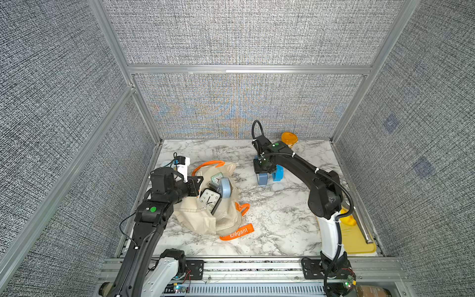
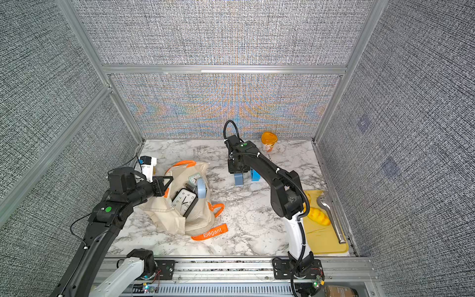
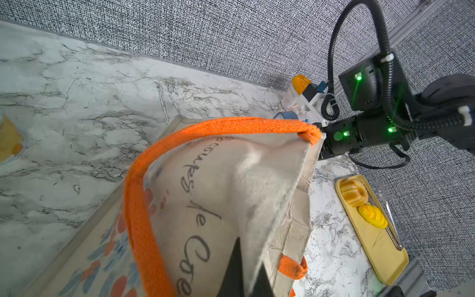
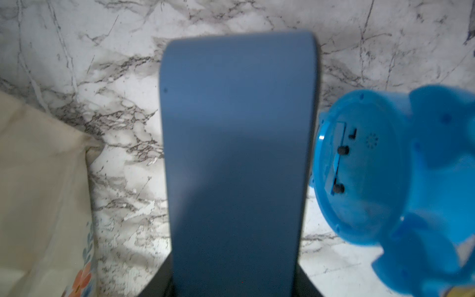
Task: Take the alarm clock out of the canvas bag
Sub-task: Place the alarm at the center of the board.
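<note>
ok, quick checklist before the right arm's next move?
1. Left gripper shut on canvas bag rim: ok.
2. Bag mouth open, black clock visible inside: ok.
3. Right gripper shut on slate-blue clock: ok.
4. Slate-blue clock seated on table: cannot tell, contact not visible.
5. Gap to bright blue clock beside it: ok, apart in the right wrist view.

On the marble table, a yellow board by the right wall carries two fluted yellow cakes and metal tongs, while an orange-lidded cup stands near the back wall.
</note>
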`<act>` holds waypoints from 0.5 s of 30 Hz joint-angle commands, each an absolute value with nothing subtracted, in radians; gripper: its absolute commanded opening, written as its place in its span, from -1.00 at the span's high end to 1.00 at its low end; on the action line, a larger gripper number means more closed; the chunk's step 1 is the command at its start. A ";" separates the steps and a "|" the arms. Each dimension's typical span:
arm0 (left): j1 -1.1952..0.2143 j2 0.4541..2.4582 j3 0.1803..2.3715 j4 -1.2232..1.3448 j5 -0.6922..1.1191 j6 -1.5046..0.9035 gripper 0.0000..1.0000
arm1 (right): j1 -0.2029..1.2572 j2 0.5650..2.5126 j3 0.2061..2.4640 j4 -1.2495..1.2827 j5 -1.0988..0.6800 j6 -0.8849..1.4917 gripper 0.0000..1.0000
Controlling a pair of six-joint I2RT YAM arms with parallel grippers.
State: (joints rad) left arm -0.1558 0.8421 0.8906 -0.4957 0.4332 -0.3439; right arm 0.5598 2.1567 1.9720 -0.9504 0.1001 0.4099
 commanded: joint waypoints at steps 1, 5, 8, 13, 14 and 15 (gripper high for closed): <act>-0.156 0.842 0.879 -0.441 0.456 -0.347 0.97 | 0.546 2.182 2.003 -0.907 0.128 0.400 0.28; -0.155 0.844 0.861 -0.425 0.459 -0.361 0.97 | 0.527 2.221 2.041 -0.911 0.120 0.390 0.27; -0.155 0.846 0.857 -0.420 0.463 -0.361 0.97 | 0.515 2.245 2.064 -0.919 0.099 0.396 0.25; -0.155 0.846 0.852 -0.414 0.463 -0.362 0.97 | 0.509 2.273 2.095 -0.936 0.088 0.405 0.23; -0.156 0.846 0.851 -0.414 0.463 -0.362 0.97 | 0.506 2.279 2.100 -0.941 0.085 0.411 0.23; -0.154 0.847 0.850 -0.414 0.464 -0.364 0.97 | 0.504 2.284 2.105 -0.947 0.082 0.419 0.22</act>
State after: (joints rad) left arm -0.1566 0.8444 0.8516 -0.4438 0.4492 -0.3641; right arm 0.5064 2.2776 2.0899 -0.9329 0.0933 0.3996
